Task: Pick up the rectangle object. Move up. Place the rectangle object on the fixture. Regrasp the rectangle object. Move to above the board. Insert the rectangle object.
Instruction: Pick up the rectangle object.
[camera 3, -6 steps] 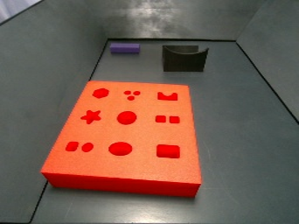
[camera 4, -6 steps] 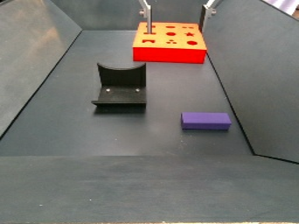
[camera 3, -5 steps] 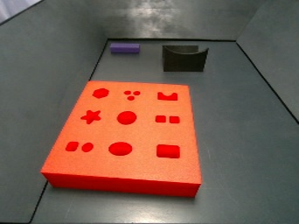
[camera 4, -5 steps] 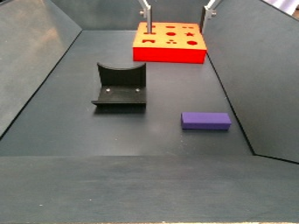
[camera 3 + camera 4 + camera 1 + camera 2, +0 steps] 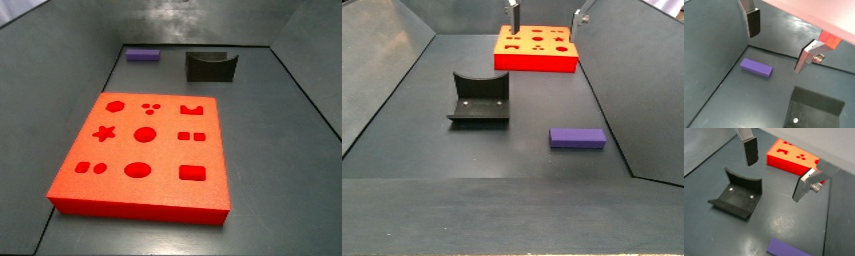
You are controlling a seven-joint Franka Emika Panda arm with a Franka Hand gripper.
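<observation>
Hovering hand (image 5: 773, 172) open, arm cut off.

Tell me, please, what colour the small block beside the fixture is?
Purple; the block shows best in a side view.

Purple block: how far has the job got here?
Nothing looks done yet. The block lies flat on the floor, apart from the fixture, whose notch is bare. The claw hangs open and empty above the floor, its fingers clear of everything. Pick-up, fixture placement, regrasp and insertion into the board all remain.
</observation>
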